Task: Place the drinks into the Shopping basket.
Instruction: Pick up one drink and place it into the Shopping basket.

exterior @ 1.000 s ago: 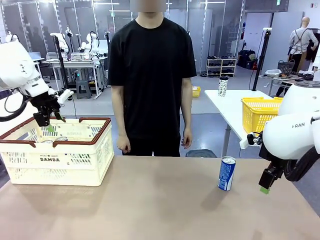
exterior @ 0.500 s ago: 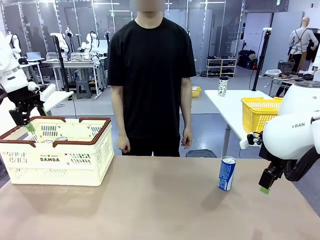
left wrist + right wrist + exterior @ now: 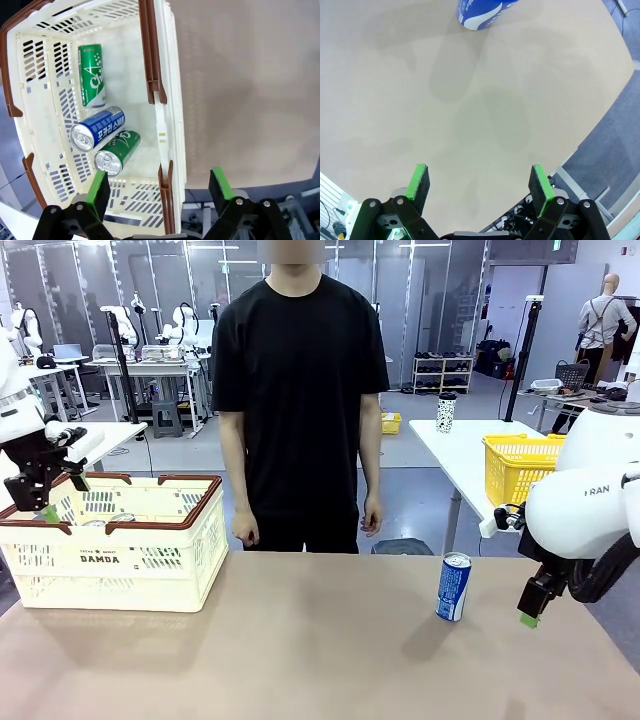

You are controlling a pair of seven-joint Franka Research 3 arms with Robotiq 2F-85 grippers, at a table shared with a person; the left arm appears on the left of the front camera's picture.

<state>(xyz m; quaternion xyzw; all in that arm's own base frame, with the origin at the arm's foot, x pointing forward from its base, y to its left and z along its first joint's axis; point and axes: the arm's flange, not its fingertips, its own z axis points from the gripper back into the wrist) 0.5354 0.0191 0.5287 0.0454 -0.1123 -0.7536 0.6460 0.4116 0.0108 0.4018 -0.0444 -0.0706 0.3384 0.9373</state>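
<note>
The left gripper (image 3: 159, 186) hangs over the left end of the basket (image 3: 120, 570). It is spread wide and holds nothing, with one finger above the inside and the other out past the basket's rim. The basket sits on the left part of the table (image 3: 300, 660). Three drinks lie on their sides on its floor. A green can (image 3: 91, 75) lies apart toward one end. A blue can (image 3: 97, 128) and a second green can (image 3: 116, 152) lie side by side, touching. A person (image 3: 300, 390) stands behind the table, to the right of the basket, arms hanging down. Well to the right of the basket, another blue can (image 3: 453, 587) stands upright on the bare tabletop. Farther still from the basket, just past that can, the right gripper (image 3: 479, 182) hovers low over the table, also spread open and empty.
</note>
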